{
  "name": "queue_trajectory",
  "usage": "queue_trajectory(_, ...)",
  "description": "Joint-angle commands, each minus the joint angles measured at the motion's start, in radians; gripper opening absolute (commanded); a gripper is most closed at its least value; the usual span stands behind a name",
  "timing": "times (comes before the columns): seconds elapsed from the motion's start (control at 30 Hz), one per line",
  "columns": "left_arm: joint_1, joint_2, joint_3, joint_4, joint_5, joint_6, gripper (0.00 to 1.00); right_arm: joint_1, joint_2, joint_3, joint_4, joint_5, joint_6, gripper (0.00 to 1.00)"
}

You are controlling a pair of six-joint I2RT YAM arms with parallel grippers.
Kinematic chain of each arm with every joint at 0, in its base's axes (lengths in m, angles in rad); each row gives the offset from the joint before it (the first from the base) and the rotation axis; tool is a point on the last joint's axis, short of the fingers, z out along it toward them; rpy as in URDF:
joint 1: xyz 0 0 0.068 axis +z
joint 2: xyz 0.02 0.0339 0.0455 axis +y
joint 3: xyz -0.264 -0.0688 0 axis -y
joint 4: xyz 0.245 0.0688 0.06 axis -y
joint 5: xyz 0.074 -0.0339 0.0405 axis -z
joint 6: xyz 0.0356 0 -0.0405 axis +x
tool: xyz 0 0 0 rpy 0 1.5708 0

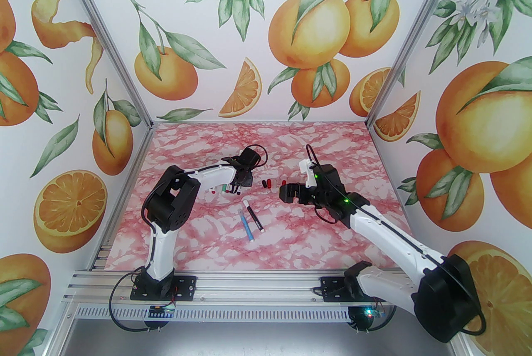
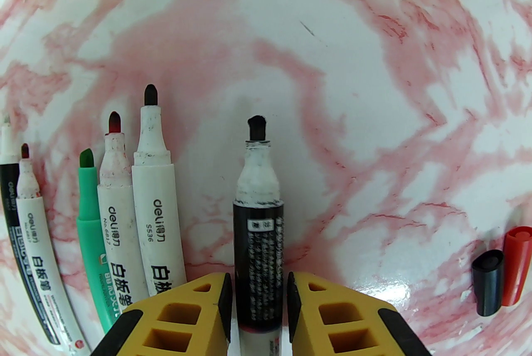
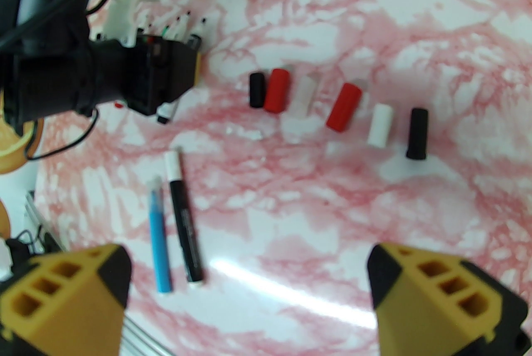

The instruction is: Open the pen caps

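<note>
An uncapped black pen (image 2: pixel 258 238) lies on the table between the fingertips of my left gripper (image 2: pixel 258 304), whose jaws stand narrowly open with a thin gap on each side of the barrel. Left of it lies a row of uncapped pens (image 2: pixel 156 200) with black, red and green tips. Several loose pen caps (image 3: pixel 344 107), black, red and white, lie in a line in the right wrist view; a black cap (image 2: pixel 487 283) and a red cap (image 2: pixel 515 263) lie right of my left gripper. My right gripper (image 3: pixel 249 296) hovers wide open with nothing in it.
A blue pen (image 3: pixel 160 238) and a black pen with a white cap (image 3: pixel 185 221) lie side by side nearer the arm bases, also seen as the two pens (image 1: pixel 250 221) mid-table. The pink marbled table (image 1: pixel 291 146) is walled at the back and sides.
</note>
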Motion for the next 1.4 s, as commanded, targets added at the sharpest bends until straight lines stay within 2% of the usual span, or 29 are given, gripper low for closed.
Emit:
queue_trajectory(0.0,0.006,-0.006,0.035,-0.023,-0.020,0.010,0.29,0.008,-0.009,-0.010,0.007,0.009,0.007,1.00)
queue_trajectory(0.3,-0.011,-0.134,0.015,-0.056,0.023,-0.013,0.27,0.008,-0.009,-0.015,0.011,0.002,0.003,1.00)
queue_trajectory(0.63,-0.098,-0.445,-0.290,-0.055,0.098,-0.172,0.27,0.009,0.001,-0.024,0.045,-0.031,-0.002,1.00)
queue_trajectory(0.7,-0.124,-0.501,-0.351,-0.048,0.130,-0.223,0.32,0.008,0.001,-0.026,0.052,-0.035,-0.004,1.00)
queue_trajectory(0.8,-0.169,-0.555,-0.427,-0.046,0.167,-0.301,0.32,0.011,-0.001,-0.037,0.072,-0.044,0.002,1.00)
queue_trajectory(1.03,-0.238,-0.608,-0.574,0.026,0.209,-0.428,0.33,0.022,-0.008,-0.069,0.102,-0.051,0.019,1.00)
queue_trajectory(1.07,-0.237,-0.603,-0.587,0.051,0.247,-0.431,0.33,0.025,-0.012,-0.074,0.106,-0.053,0.021,1.00)
queue_trajectory(1.37,-0.237,-0.523,-0.570,0.090,0.304,-0.402,0.39,0.025,-0.045,-0.091,0.097,-0.047,0.024,1.00)
